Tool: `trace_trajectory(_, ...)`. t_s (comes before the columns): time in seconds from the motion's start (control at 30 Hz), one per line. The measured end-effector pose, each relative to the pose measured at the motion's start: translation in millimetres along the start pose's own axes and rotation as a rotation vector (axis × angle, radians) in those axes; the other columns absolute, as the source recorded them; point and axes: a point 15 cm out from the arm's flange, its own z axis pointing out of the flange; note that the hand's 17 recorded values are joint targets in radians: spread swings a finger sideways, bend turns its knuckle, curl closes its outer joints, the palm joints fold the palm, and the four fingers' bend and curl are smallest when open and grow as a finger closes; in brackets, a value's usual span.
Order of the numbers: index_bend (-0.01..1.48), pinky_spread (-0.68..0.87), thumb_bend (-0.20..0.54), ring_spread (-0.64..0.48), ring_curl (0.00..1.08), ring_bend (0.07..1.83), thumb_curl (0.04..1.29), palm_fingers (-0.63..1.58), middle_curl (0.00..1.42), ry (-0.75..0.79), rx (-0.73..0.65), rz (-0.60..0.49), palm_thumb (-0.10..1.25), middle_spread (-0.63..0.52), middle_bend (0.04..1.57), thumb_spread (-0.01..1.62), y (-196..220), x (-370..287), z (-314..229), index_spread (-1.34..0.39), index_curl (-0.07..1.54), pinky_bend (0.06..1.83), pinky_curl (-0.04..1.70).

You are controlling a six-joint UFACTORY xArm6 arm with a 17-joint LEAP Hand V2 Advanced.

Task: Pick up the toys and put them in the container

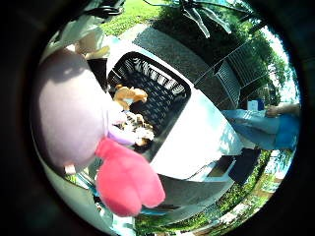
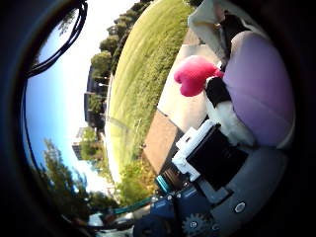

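Black basket [image 1: 167, 93] holds toys [image 1: 132, 120]; plush toy [image 1: 74, 113] at palm.

plush toy [image 1: 74, 113] hides basket [image 1: 162, 93] corner | basket toys indistinct

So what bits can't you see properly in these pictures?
- Plush toy: so close to the palm that its whole shape is cut off.
- Basket: near side hidden behind the plush toy; the toys inside are too small to name.
- Hand: only parts show; grip unclear.
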Motion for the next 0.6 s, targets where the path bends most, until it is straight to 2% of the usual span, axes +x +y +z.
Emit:
trace_trajectory(0.2,0.47,0.15,-0.018,-0.14,0.87,1.57,0.82,0.66,0.99,-0.008,-0.045,0.057,0.88,-0.16,1.44,1.12,-21.4,22.1,50.3,-0.97,1.42,1.47,1.09)
trace_trajectory(0.27,0.48,0.16,-0.016,-0.12,0.86,1.57,0.80,0.66,0.98,-0.012,-0.053,0.079,0.88,-0.15,1.41,1.14,-19.4,29.5,56.6,-0.96,1.43,1.44,1.09)
trace_trajectory(0.33,0.49,0.18,-0.023,-0.07,0.81,1.50,0.77,0.71,0.94,-0.018,-0.070,0.094,0.86,-0.12,1.35,1.16,-15.5,31.0,62.4,-0.95,1.41,1.38,1.04)
trace_trajectory(0.37,0.49,0.20,-0.033,-0.01,0.78,1.39,0.74,0.47,0.87,-0.022,-0.080,0.100,0.84,-0.11,1.15,1.17,-12.7,32.2,63.7,-0.93,1.37,1.32,1.03)
trace_trajectory(0.4,0.44,0.23,-0.036,0.02,0.78,1.33,0.72,0.13,0.81,-0.026,-0.088,0.104,0.82,-0.09,0.94,1.17,-10.1,32.9,63.8,-0.90,1.34,1.29,1.03)
trace_trajectory(0.43,0.41,0.25,-0.038,0.06,0.74,1.22,0.70,-0.10,0.74,-0.031,-0.103,0.106,0.81,-0.06,0.79,1.17,-5.9,32.9,64.6,-0.87,1.29,1.20,1.00)
trace_trajectory(0.5,0.30,0.30,-0.037,0.14,0.59,0.93,0.66,-0.28,0.61,-0.037,-0.149,0.106,0.79,-0.01,0.57,1.17,6.7,33.8,65.5,-0.80,1.17,1.06,0.89)
trace_trajectory(0.57,0.20,0.34,-0.033,0.17,0.50,0.78,0.64,-0.30,0.54,-0.030,-0.193,0.098,0.79,0.01,0.42,1.16,19.2,36.4,62.1,-0.75,1.08,0.98,0.83)
trace_trajectory(0.6,0.10,0.37,-0.030,0.20,0.45,0.68,0.62,-0.32,0.48,-0.027,-0.210,0.094,0.78,0.02,0.31,1.16,24.3,36.8,58.6,-0.72,0.98,0.95,0.78)
